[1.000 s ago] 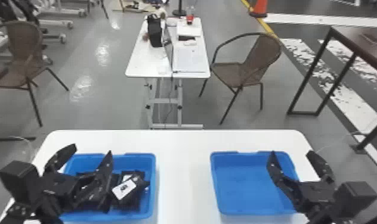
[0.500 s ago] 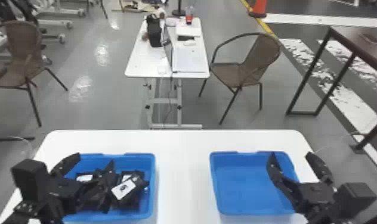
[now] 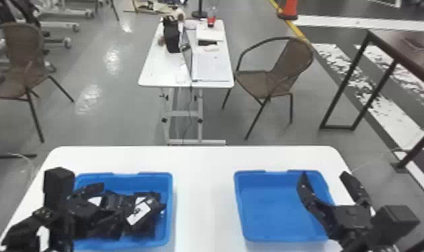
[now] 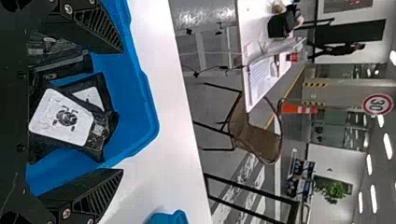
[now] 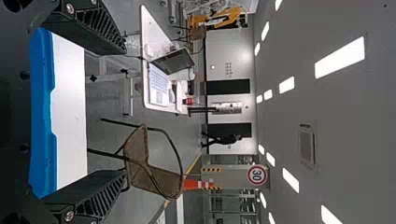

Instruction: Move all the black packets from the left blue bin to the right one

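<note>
My left gripper (image 3: 112,201) is low over the left part of the left blue bin (image 3: 169,201), open and pointing toward the right. Several black packets lie heaped in that bin; a white-labelled packet (image 3: 139,214) is on the heap's right side, just beyond the fingers. Seen from the left wrist, that labelled packet (image 4: 63,119) lies between the spread fingers of the left gripper (image 4: 122,111), untouched. My right gripper (image 3: 323,175) stays parked, open, at the right side of the right blue bin (image 3: 278,207), whose bare floor shows. Nothing is between the right gripper's (image 5: 125,112) fingers.
Both bins stand on a white table (image 3: 204,187), with a strip of tabletop between them. Beyond the table's far edge are a second white table (image 3: 161,73) with a laptop, a brown chair (image 3: 261,80) and another brown chair (image 3: 23,57) at the left.
My left arm has come down, its gripper twisting somewhat over the left bin. The right arm and the labelled packet have kept their places.
</note>
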{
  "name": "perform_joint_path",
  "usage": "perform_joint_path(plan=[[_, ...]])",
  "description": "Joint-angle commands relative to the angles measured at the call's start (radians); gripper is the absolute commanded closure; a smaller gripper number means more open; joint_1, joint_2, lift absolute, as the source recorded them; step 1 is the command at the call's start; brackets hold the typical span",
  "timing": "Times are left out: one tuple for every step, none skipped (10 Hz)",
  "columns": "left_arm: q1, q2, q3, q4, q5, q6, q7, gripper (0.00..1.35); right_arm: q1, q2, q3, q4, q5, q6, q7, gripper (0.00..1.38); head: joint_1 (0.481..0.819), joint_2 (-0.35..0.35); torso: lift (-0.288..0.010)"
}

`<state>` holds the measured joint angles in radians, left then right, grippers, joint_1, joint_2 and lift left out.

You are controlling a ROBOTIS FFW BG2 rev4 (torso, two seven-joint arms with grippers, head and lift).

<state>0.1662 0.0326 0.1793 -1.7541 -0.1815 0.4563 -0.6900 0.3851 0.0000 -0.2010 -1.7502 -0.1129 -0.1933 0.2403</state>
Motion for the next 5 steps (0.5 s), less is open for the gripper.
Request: perform_joint_path(plan=[[-0.027, -0.007, -0.011, 0.03, -0.069, 0.045, 0.0, 0.12, -0.003, 0.001, 0.003, 0.005, -0.007, 0.0, 0.001, 0.1, 0.695, -0.087, 0.0], [-0.04, -0.025, -0.009, 0.041, -0.107, 0.116, 0.0, 0.12, -0.002, 0.001, 0.003, 0.005, -0.007, 0.0, 0.001, 0.1, 0.695, -0.084, 0.0], [-0.057, -0.035, -0.003, 0.084, -0.118, 0.128, 0.0, 0.12, -0.002, 0.001, 0.003, 0.006, -0.011, 0.0, -0.001, 0.1, 0.695, -0.081, 0.0], [-0.085, -0.033, -0.009, 0.142, -0.118, 0.145, -0.005, 0.12, -0.003, 0.001, 0.005, 0.009, -0.014, 0.0, 0.001, 0.1, 0.695, -0.08, 0.0], [-0.114, -0.014, -0.027, 0.2, -0.116, 0.145, -0.011, 0.12, -0.005, 0.001, 0.006, 0.012, -0.016, 0.0, 0.001, 0.1, 0.695, -0.081, 0.0]])
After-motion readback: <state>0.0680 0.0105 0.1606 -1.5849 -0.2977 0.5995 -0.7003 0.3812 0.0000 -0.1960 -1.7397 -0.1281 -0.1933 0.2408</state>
